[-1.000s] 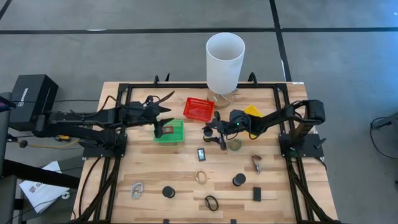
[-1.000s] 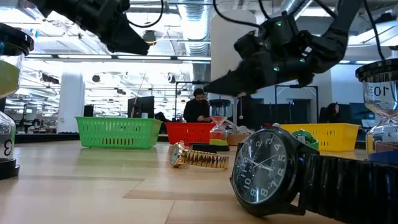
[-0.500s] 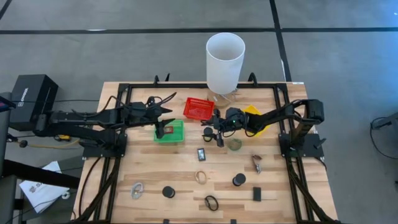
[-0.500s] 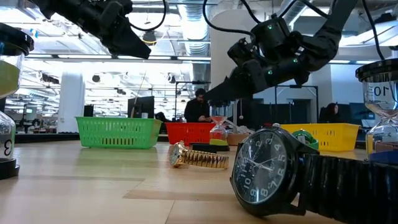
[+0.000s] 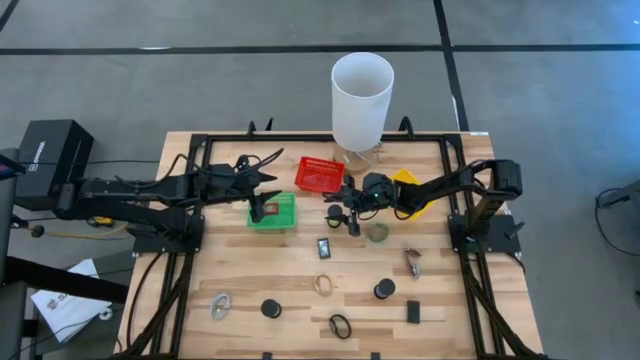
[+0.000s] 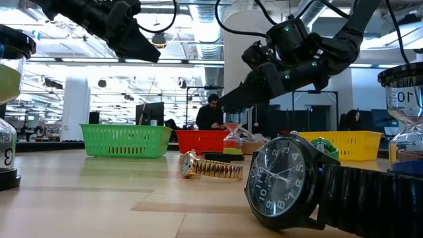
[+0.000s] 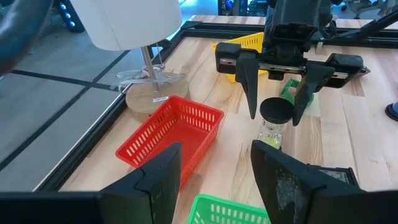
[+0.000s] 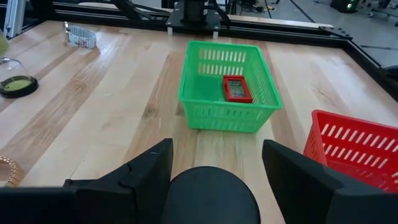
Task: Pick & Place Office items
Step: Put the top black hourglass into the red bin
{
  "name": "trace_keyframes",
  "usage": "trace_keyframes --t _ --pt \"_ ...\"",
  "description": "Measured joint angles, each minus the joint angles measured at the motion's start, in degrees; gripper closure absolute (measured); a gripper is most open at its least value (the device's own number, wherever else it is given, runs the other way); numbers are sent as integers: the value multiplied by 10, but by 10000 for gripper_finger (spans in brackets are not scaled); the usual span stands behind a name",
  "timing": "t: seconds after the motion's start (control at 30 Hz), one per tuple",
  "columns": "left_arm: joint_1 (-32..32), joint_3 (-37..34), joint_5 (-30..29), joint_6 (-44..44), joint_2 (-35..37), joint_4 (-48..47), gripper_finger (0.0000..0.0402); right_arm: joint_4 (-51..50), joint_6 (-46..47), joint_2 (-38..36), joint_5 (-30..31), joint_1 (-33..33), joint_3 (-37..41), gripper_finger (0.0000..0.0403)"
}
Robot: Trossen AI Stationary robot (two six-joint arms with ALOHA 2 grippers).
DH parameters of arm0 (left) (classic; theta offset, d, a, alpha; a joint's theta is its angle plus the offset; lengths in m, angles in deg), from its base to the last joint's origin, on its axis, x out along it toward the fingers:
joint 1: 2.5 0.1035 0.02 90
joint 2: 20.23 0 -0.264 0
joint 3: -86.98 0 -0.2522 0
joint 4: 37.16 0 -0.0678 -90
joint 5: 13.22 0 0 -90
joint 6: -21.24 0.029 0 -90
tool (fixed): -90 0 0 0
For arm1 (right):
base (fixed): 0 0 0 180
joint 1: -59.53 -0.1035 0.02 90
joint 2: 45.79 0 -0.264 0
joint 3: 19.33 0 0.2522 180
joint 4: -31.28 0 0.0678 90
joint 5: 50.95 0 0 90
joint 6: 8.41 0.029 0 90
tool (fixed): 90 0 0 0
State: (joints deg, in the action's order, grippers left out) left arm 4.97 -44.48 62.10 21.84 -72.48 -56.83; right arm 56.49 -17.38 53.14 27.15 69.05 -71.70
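A small hourglass with a black round cap point(image 7: 277, 111) stands on the table between the red basket point(image 5: 319, 174) and the yellow basket point(image 5: 408, 181). My right gripper point(image 5: 346, 207) is open over it, one finger on each side of the cap point(image 8: 211, 194); I see no touch. My left gripper point(image 5: 267, 186) is open and empty above the far edge of the green basket point(image 5: 273, 211). A small red rectangular piece point(image 8: 237, 88) lies in the green basket. Both grippers hang high in the low view, left point(image 6: 142, 49) and right point(image 6: 231, 99).
A tall white cylinder point(image 5: 361, 98) stands at the far edge. Loose items lie on the near half: a gold watch point(image 5: 323, 284), two black discs point(image 5: 271, 308), a black block point(image 5: 413, 312), a band loop point(image 5: 340, 325), a silvery piece point(image 5: 220, 305), a pale ring point(image 5: 378, 232).
My right gripper has shifted a little toward the table's far edge and left, tipping its fingers more steeply down over the hourglass, then has kept still.
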Motion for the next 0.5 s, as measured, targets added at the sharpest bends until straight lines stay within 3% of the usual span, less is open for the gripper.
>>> trace_keyframes --t 0.5 --pt "0 0 0 0 0 0 216 -24 15 -7 -1 -1 1 147"
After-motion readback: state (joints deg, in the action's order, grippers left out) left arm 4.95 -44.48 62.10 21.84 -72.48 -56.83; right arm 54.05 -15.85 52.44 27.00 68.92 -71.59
